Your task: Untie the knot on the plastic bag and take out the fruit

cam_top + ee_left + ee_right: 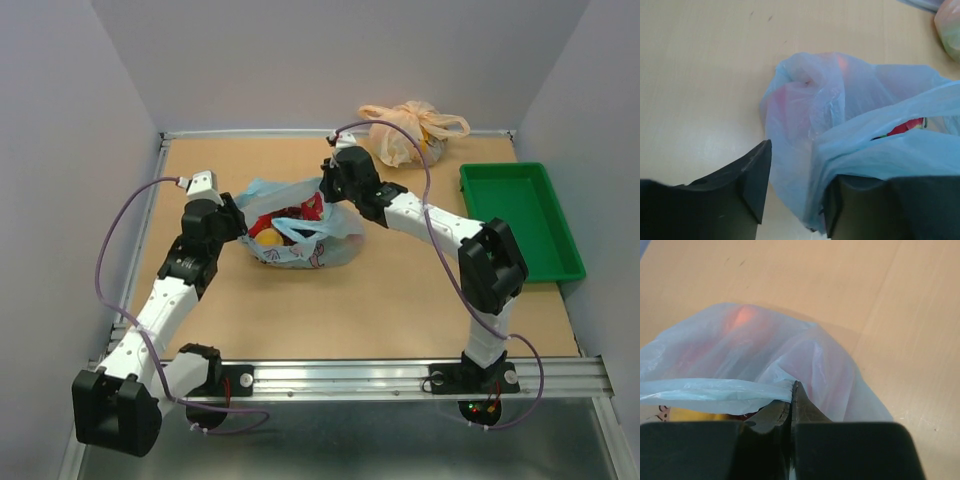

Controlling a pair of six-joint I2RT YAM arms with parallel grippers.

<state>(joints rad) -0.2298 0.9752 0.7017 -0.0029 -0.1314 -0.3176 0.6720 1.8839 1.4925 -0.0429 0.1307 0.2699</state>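
Tabletop (400, 300): light brown board, matte, evenly lit, extending beneath and around the left gripper (240, 222) and the right gripper (325, 193). Plain pale grey walls (330, 60) stand beyond and to either side of them. An aluminium rail (350, 375) runs along the edge behind them.

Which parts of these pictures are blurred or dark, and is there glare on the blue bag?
Top external view: even soft light, sharp, faint shadows on the table. Left wrist view: plastic bag fairly sharp, the near fingers dark and soft. Right wrist view: bag slightly soft, right gripper almost black. No strong glare anywhere.
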